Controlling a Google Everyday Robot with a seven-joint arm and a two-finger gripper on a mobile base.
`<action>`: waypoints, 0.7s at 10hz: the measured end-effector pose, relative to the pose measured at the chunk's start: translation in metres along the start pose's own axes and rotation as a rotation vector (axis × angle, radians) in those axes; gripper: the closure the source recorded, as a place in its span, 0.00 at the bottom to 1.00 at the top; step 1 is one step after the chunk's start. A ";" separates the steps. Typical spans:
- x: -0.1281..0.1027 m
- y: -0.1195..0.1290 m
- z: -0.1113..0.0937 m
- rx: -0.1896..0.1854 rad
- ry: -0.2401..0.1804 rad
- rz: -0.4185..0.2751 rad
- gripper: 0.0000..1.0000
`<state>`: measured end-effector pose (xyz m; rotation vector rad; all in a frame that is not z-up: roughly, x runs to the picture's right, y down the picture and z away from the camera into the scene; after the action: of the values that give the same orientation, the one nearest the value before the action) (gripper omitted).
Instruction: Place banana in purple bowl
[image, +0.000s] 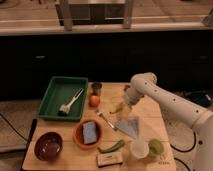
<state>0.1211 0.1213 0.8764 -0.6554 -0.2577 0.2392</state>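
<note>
Wooden table (75, 160), one white arm (170, 102) reaching in from the right. Landmark: orange bowl (77, 136), front centre, with a blue sponge (90, 132) lying in it. Gripper (123, 104) is down low, up and to the right of the orange bowl, right at the banana (118, 108). The banana looks to be at the claw's tip, possibly touching it; whether the claw is spread or clamped on it I cannot tell. Purple bowl (48, 146) sits just left of the orange bowl, near the front left corner, well apart from the banana. Green tray (54, 95) lies behind and left of the orange bowl, a white brush (70, 102) inside it. Round orange fruit (94, 101) is straight behind the orange bowl, and a small dark cup (96, 87) behind that. Grey cloth (130, 126) lies to the right of the orange bowl. Green pod (111, 147) lies front right of it, with a white cup (139, 148) further right.
</note>
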 end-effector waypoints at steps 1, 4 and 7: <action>0.000 0.000 0.003 -0.005 -0.002 0.003 0.20; -0.004 -0.002 0.011 -0.016 -0.003 0.004 0.20; -0.006 -0.006 0.017 -0.019 -0.001 0.000 0.20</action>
<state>0.1111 0.1249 0.8925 -0.6743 -0.2611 0.2372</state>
